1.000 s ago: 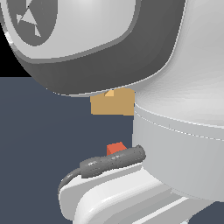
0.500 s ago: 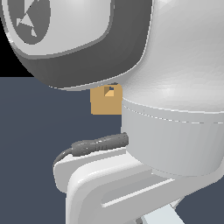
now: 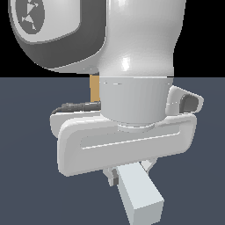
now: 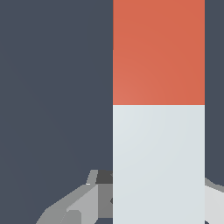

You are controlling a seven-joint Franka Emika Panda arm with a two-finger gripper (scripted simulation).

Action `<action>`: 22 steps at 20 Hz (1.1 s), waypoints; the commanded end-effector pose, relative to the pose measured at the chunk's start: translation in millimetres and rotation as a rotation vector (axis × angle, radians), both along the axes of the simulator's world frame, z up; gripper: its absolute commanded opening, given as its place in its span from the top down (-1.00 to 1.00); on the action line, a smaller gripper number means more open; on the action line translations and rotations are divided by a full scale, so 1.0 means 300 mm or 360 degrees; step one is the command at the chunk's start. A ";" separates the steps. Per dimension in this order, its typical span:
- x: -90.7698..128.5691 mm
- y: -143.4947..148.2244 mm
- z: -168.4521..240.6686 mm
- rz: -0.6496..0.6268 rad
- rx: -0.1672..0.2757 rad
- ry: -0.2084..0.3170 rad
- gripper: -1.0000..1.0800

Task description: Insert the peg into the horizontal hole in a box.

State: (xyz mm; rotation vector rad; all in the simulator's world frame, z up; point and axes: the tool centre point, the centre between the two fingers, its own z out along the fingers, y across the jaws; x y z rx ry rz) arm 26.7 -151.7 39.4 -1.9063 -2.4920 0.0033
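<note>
My gripper [image 3: 129,170] is shut on the peg. In the exterior view only the peg's pale grey-white half [image 3: 140,195] shows, sticking out below the hand toward the camera. In the wrist view the peg [image 4: 158,109] fills a wide band, red-orange half beyond the pale half, with a grey finger [image 4: 85,201] beside it and the other finger's edge on its far side. Of the tan box [image 3: 94,88] only a narrow strip shows behind the arm. The hole is hidden.
The arm's white wrist link [image 3: 136,61] and hand body [image 3: 123,143] fill most of the exterior view. A dark cable [image 3: 79,107] runs along the hand. A dark blue-grey floor [image 3: 26,176] lies all around.
The arm has swung across the exterior view and now covers nearly all of the box. The hand has turned, so the peg's pale end now faces the camera.
</note>
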 end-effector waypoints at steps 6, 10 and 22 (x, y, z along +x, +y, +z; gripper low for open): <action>-0.084 0.205 0.077 -0.0150 -0.0001 -0.0007 1.00; -0.122 0.320 0.116 -0.0233 -0.0001 -0.0007 1.00; -0.187 0.635 0.220 -0.0452 -0.0002 -0.0007 1.00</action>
